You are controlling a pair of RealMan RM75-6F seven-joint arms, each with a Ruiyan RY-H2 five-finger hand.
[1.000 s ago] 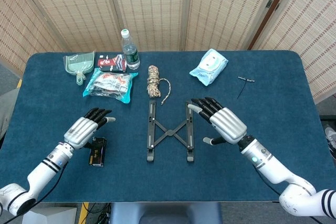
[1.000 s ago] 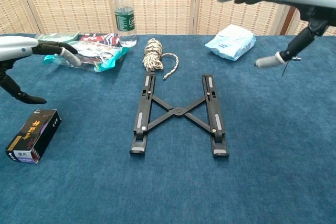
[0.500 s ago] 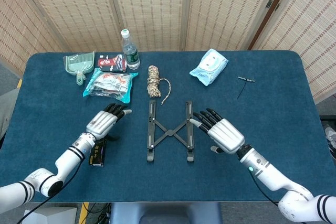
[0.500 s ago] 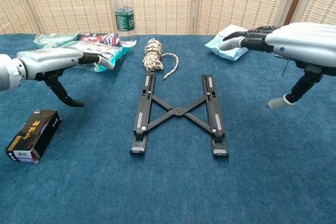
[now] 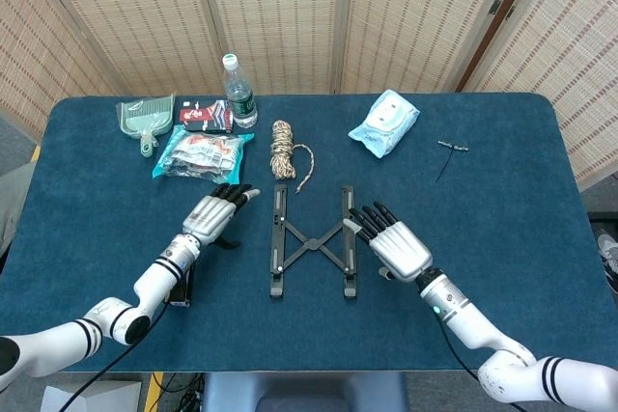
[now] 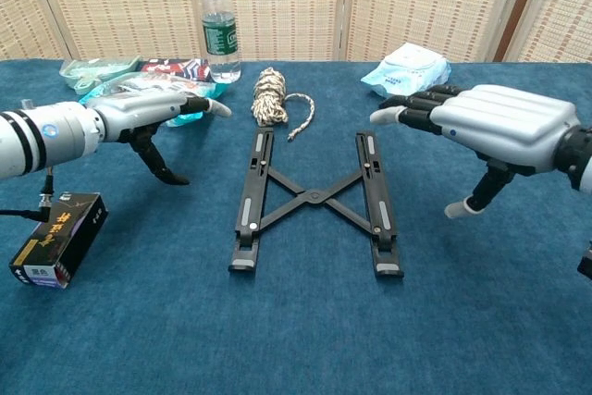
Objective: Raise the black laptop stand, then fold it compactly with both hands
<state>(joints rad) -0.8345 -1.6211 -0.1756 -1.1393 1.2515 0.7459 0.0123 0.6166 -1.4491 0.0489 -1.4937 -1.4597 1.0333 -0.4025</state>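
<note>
- the black laptop stand (image 5: pixel 312 242) lies flat and fully spread in an x near the middle of the blue table (image 5: pixel 502 190), untouched, just in front of a coiled rope (image 5: pixel 282 149).
- the left hand (image 5: pixel 214 212) hovers beside the stand's left rail, fingers stretched apart, holding nothing; a small black box (image 6: pixel 55 239) lies under its forearm.
- the right hand (image 5: pixel 394 241) hovers by the right rail, fingers extended and spread, empty too.
- step in hand, as i judge it: the approach, before any lift.
- next move likely needs both hands lowered onto the outer rails, each closing on one, then raising the stand level before pushing the rails together.
</note>
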